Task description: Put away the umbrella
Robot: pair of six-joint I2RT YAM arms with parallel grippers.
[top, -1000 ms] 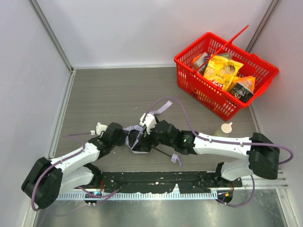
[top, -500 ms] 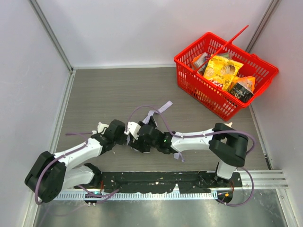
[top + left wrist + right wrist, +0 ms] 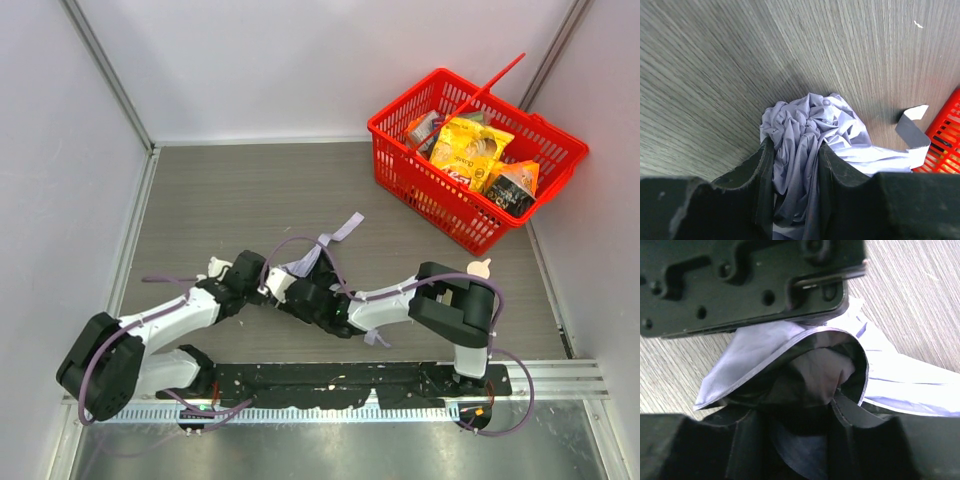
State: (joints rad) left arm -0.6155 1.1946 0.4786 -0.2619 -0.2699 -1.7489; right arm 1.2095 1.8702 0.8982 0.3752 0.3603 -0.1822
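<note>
At the near edge of the table (image 3: pixel 220 190) both arms fold in low and meet just ahead of their bases, which leaves them little room to swing. The left gripper (image 3: pixel 795 150) has its jaws narrow and pinched on a bunched wad of the umbrella (image 3: pixel 810 115), whose pale lavender cloth lies crumpled on the table between the two wrists. The right gripper (image 3: pixel 795 426) faces it, almost touching. Its jaws stand part way apart with a dark fold of the same cloth between them, but I cannot tell whether they have clamped it. The shaft and handle are hidden under the arms. The flat strap (image 3: pixel 340 228) sticks up loose just beyond the grippers, so the cloth is not yet bound. I judge the step in hand to be gathering the canopy into a tight bundle, and the job looks far from finished. The next move seems to call for a firm hold by the right jaws, then twisting or smoothing the folds against the left hold so that the strap can wrap around them. Beyond the strap the table lies open out to the left wall (image 3: pixel 50 150) and the back wall (image 3: pixel 330 60). The red basket (image 3: pixel 430 200), full of snack packets (image 3: pixel 470 150), sits in the far right corner, well apart.
</note>
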